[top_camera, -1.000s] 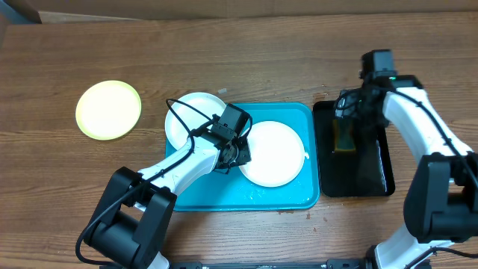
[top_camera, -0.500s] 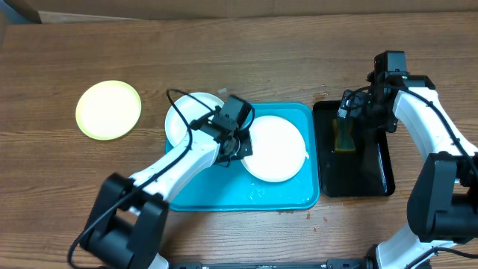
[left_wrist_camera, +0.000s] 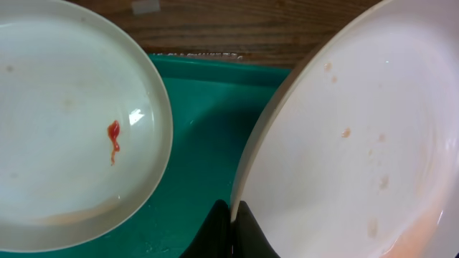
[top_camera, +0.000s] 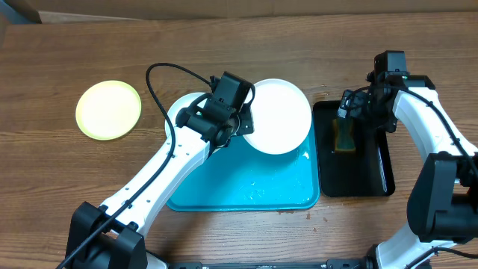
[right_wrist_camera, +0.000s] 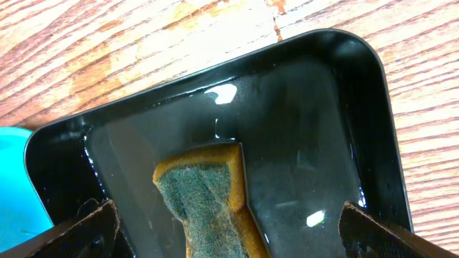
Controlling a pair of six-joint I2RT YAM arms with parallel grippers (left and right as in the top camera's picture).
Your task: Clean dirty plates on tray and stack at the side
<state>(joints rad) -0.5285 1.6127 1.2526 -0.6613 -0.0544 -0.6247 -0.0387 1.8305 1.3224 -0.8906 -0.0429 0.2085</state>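
My left gripper (top_camera: 243,128) (left_wrist_camera: 231,231) is shut on the rim of a white dirty plate (top_camera: 278,116) (left_wrist_camera: 358,136), holding it lifted and tilted above the turquoise tray (top_camera: 246,187) (left_wrist_camera: 197,129); faint orange specks mark its face. A second white plate (top_camera: 187,112) (left_wrist_camera: 72,122) with a red smear lies at the tray's left end, partly under the arm. A pale yellow-green plate (top_camera: 108,109) rests on the table at far left. My right gripper (top_camera: 349,119) (right_wrist_camera: 226,229) hangs open over the black tray (top_camera: 370,175) (right_wrist_camera: 308,129), straddling a sponge (top_camera: 344,138) (right_wrist_camera: 211,204).
The black tray holds a film of water around the green-and-yellow sponge. Wet spots show on the turquoise tray's floor. Bare wooden table lies behind and to the left of the trays.
My left gripper closed on the white plate's rim and lifted it up and back off the tray floor. The right gripper opened slightly wider and barely moved.
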